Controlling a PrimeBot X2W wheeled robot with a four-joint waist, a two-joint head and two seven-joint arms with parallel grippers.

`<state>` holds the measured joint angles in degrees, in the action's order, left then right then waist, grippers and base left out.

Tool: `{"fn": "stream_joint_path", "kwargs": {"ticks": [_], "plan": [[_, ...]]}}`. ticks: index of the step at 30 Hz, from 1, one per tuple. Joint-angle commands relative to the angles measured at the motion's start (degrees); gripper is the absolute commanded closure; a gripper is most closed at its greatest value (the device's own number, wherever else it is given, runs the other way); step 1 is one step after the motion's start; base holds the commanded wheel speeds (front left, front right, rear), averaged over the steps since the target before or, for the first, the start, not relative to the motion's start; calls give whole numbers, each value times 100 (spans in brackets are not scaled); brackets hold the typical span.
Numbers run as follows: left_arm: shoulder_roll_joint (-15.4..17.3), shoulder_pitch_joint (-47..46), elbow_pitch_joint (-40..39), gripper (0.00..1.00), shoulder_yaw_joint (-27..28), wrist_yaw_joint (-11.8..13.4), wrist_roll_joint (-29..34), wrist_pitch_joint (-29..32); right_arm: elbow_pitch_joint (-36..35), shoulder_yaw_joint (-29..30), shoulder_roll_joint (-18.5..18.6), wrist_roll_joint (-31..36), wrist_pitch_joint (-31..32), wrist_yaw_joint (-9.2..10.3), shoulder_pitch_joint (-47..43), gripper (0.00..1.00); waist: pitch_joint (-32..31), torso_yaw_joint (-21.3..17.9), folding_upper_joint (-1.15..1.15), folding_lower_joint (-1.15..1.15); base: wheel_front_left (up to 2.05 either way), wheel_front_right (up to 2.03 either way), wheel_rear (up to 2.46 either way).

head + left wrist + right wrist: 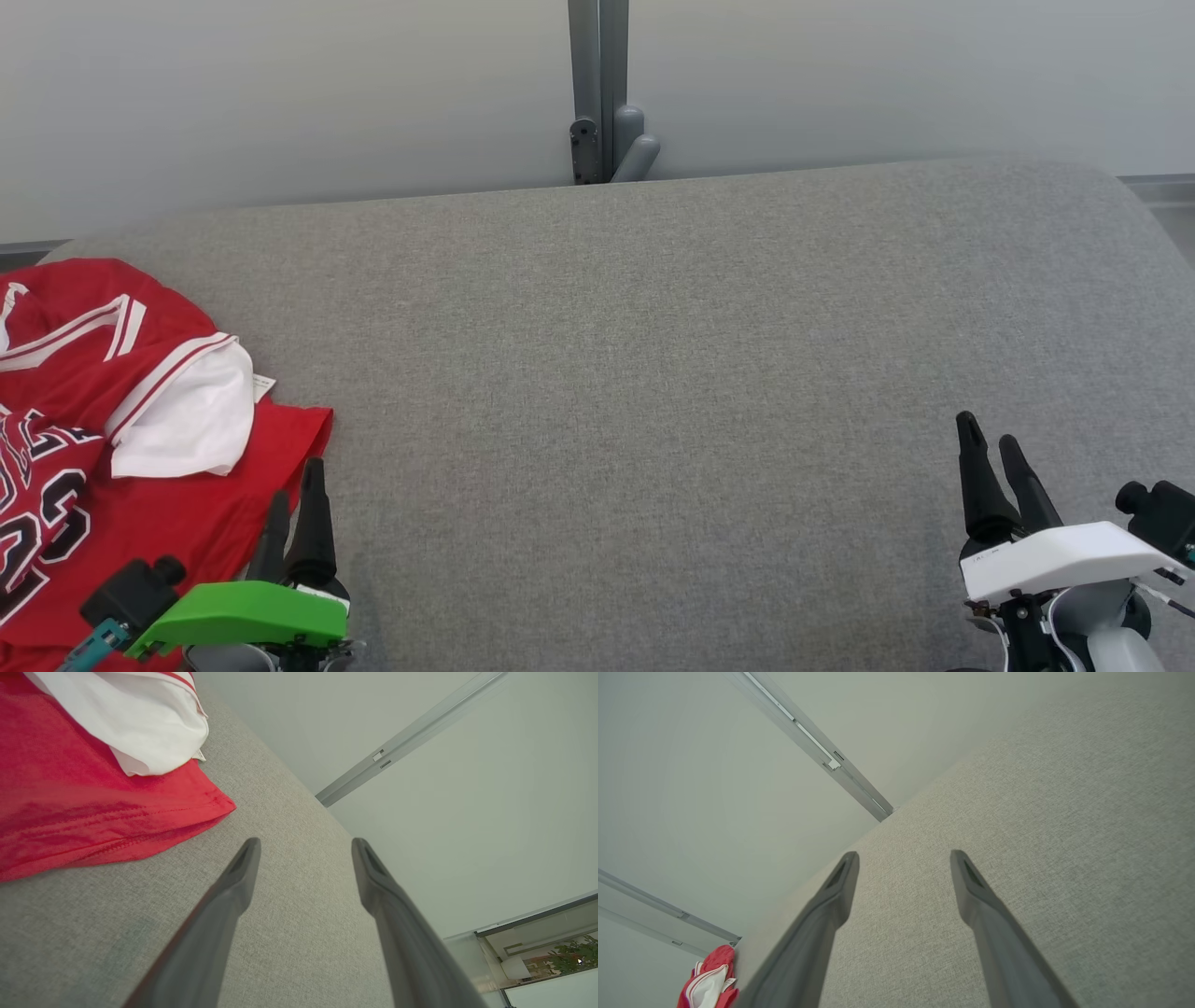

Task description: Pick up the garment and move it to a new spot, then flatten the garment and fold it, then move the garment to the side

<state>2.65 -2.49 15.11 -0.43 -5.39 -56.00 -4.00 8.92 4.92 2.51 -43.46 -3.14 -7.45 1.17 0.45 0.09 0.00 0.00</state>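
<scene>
The garment (112,439) is a red jersey with white trim and black-and-white lettering, lying crumpled at the left edge of the grey fabric surface (653,373). Its white inner side is turned out near the middle. In the left wrist view the garment (70,793) fills the upper left, its red hem corner just beyond my fingertips. My left gripper (294,485) hovers open at the garment's right hem, with nothing between its fingers (238,882). Far to the right, my right gripper (990,439) stands open over bare fabric. The right wrist view catches the garment (710,977) small at the lower left.
A pale wall runs behind the surface, with a grey vertical post and bracket (602,103) at its middle. The surface's far edge curves down at both ends. Wide grey fabric stretches between the two grippers.
</scene>
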Motion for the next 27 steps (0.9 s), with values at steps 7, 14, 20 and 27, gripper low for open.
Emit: {"fn": "stream_joint_path", "kwargs": {"ticks": [7,14,20,27], "plan": [[15,15,-11,0,-23,-43,846,-198,-164,43,53,915,-215,-3,-28,0,12,-1,0,0,0,0,0],[16,27,29,0,-50,-75,1316,-295,-186,-55,93,1385,-324,-3,-56,0,14,1,0,0,0,0,0],[18,65,63,0,-78,-93,1698,-391,-212,-181,153,1812,-421,-3,-75,0,0,12,0,0,0,0,0],[20,123,132,0,-106,-112,2204,-495,-246,-305,214,2276,-535,-3,-86,0,-9,32,0,0,0,0,0]]}}
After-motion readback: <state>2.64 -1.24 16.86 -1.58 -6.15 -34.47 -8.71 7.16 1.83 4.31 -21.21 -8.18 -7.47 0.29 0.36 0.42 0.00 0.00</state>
